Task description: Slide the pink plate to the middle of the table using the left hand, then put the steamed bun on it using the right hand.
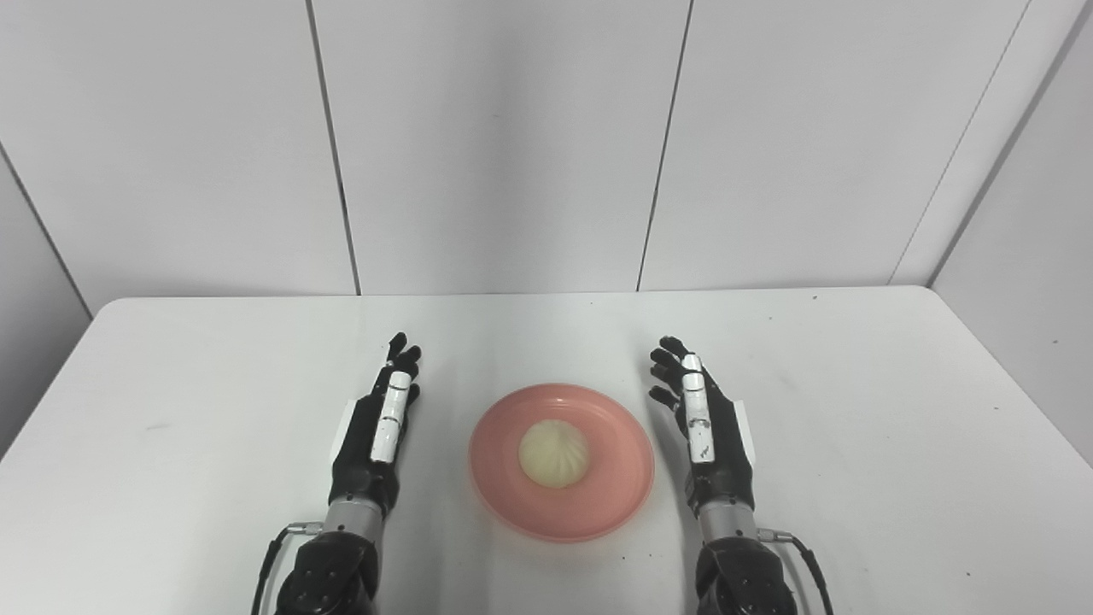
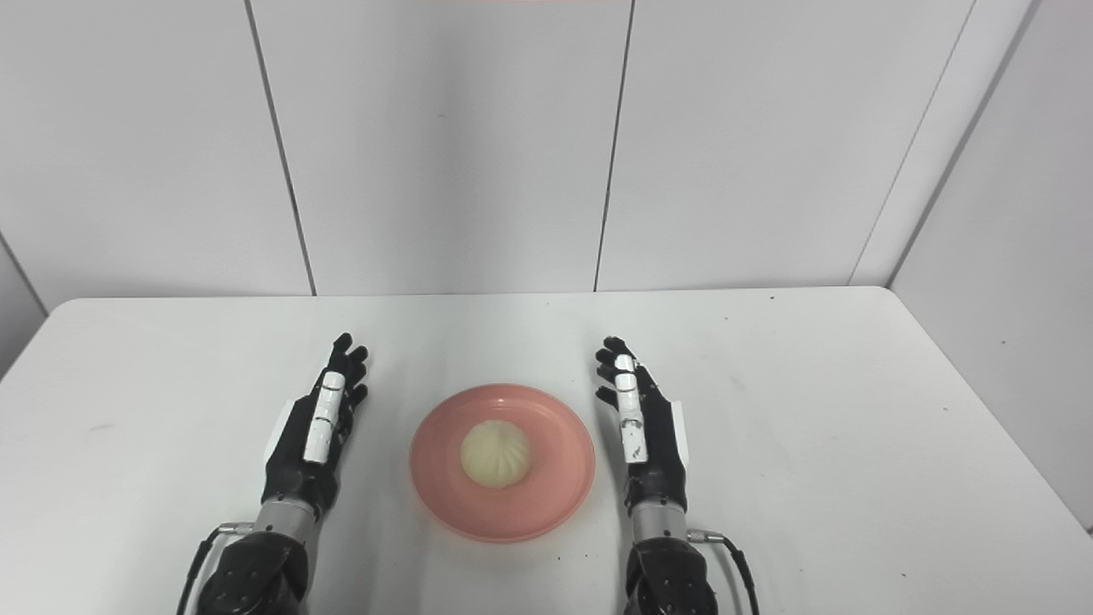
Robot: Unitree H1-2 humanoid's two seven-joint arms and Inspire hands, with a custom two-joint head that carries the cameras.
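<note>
A pink plate point(image 1: 598, 504) lies near the middle of the white table, toward the front edge. A pale, pleated steamed bun point(image 1: 554, 453) sits in the centre of it. My left hand point(image 1: 382, 424) rests just left of the plate, fingers stretched forward and apart, holding nothing. On the plate's other side my right hand point(image 1: 703, 423) is held the same way, open and empty. Neither hand touches the plate or the bun.
The white table point(image 1: 854, 384) has rounded far corners and a few small dark specks. Pale wall panels rise directly behind its far edge. Cables run from both wrists at the picture's bottom.
</note>
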